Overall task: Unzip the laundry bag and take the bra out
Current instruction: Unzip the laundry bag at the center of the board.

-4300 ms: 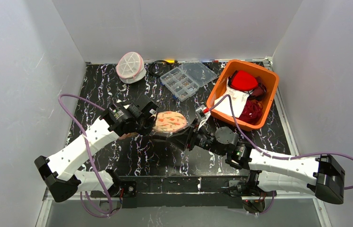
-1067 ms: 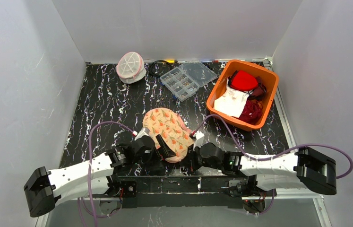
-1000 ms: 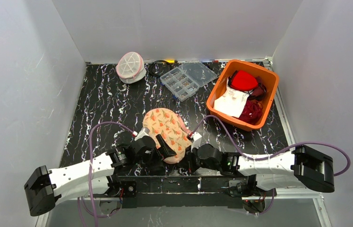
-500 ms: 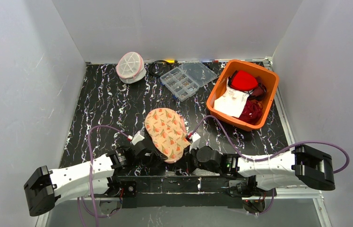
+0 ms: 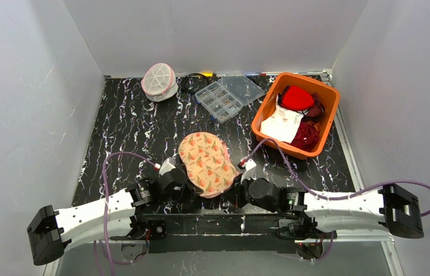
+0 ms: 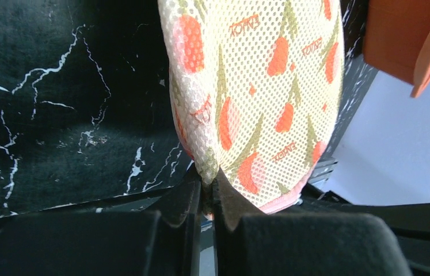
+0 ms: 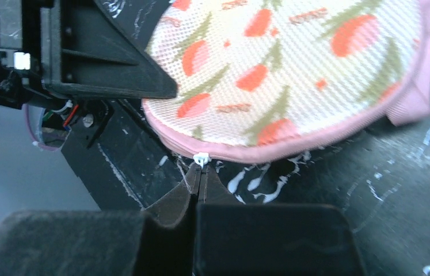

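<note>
The white dome-shaped mesh laundry bag [image 5: 159, 80] with a pink rim sits untouched at the back left of the table. Both grippers work on a different item, a flat oval mesh pouch [image 5: 206, 164] printed with orange motifs and edged by a pink zip. My left gripper [image 6: 209, 183] is shut on a pinch of the pouch's mesh [image 6: 258, 86] at its near left edge. My right gripper [image 7: 200, 169] is shut on the small white zip pull [image 7: 201, 158] at the pouch's near rim [image 7: 293, 69]. The zip looks closed. The bra is hidden.
An orange bin [image 5: 258, 123] holding red, white and dark garments stands at the right. A clear compartment box [image 5: 229, 95] lies open at the back centre, with a black cable [image 5: 189, 83] beside it. White walls enclose the black marbled table.
My left gripper has gone from open to shut on the pouch's mesh edge. The pouch has flattened and shifted slightly. The right arm has moved a little to the right, still on the pull.
</note>
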